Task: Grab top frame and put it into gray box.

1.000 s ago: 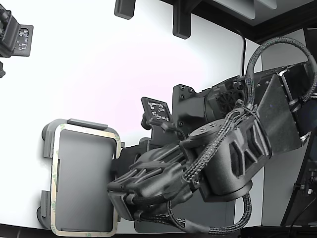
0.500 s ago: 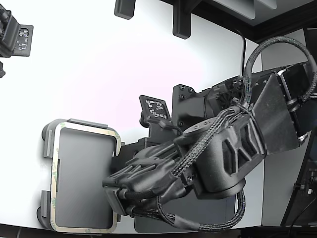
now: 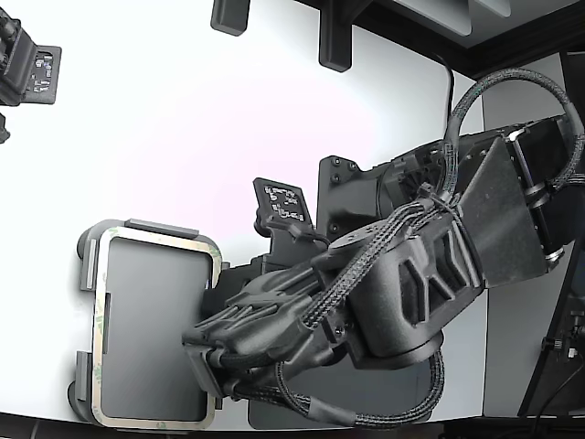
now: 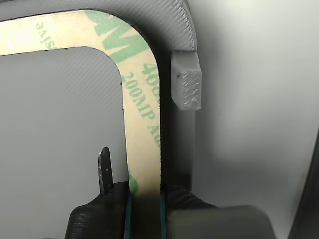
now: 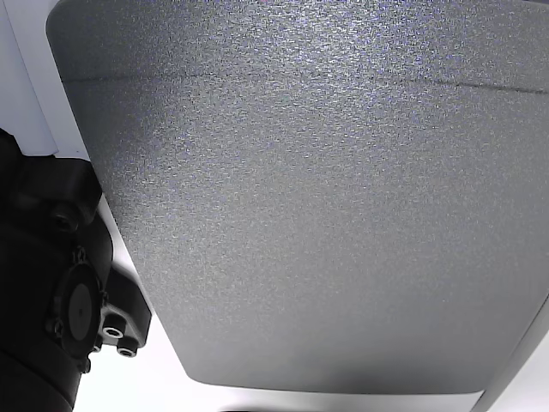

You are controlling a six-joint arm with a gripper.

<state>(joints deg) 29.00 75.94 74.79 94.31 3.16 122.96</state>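
The top frame (image 3: 99,320) is a thin cream ring with green print. It lies flat on the gray box (image 3: 87,265), a tray with raised tabs, at the exterior view's lower left. My gripper (image 3: 203,370) is down on the frame's long side nearest the arm. In the wrist view the frame's strip (image 4: 142,124) runs between my gripper's (image 4: 144,191) two jaws, and the teal pads touch both of its edges. A tab of the gray box (image 4: 187,87) stands just outside the strip. The fingertips are hidden in the exterior view.
The white table (image 3: 183,119) stretches away behind the box. Black fixtures stand at its far edge (image 3: 230,16) and left corner (image 3: 27,69). A small black tagged block (image 3: 285,203) sits on the arm. The other view shows a dark gray flat mat (image 5: 326,215).
My arm has swung toward the exterior view's left and come lower over the frame's near side. The frame has shifted slightly; the box has stayed in place.
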